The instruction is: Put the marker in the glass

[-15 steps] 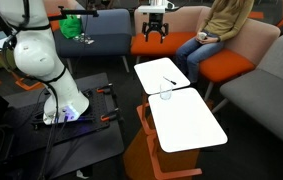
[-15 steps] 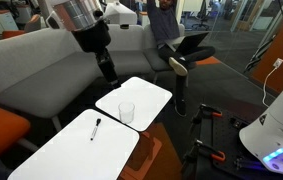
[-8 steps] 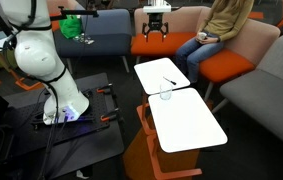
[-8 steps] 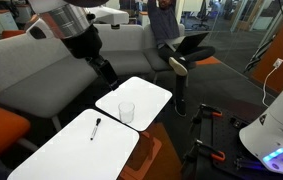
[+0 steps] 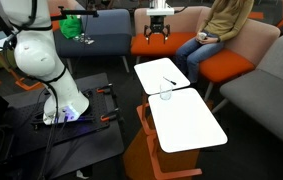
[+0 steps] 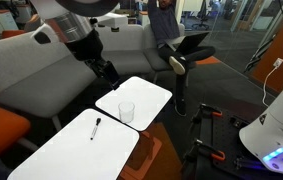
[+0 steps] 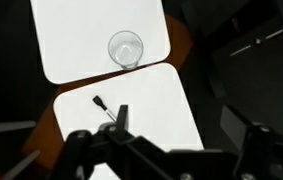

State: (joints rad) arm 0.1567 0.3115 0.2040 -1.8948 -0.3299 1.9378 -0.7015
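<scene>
The clear glass (image 6: 127, 112) stands on one white tabletop (image 6: 151, 95) near the seam with the neighbouring tabletop; it also shows in an exterior view (image 5: 165, 95) and in the wrist view (image 7: 125, 48). The thin dark marker (image 6: 97, 127) lies flat on the neighbouring tabletop, a short way from the glass, and shows in an exterior view (image 5: 168, 81) and in the wrist view (image 7: 103, 104). My gripper (image 6: 109, 72) hangs in the air above and beside the tabletops, also in an exterior view (image 5: 158, 30). It is open and empty, with fingers spread in the wrist view (image 7: 186, 128).
Grey and orange sofas (image 5: 251, 70) surround the two tabletops. A seated person (image 5: 216, 30) is close behind them. The robot base (image 5: 61, 95) stands on a dark mat with cables. An orange stand (image 5: 161, 160) carries the tabletops.
The arm has swung a little and the gripper has shifted slightly downward over the tabletops. The glass and marker have not moved.
</scene>
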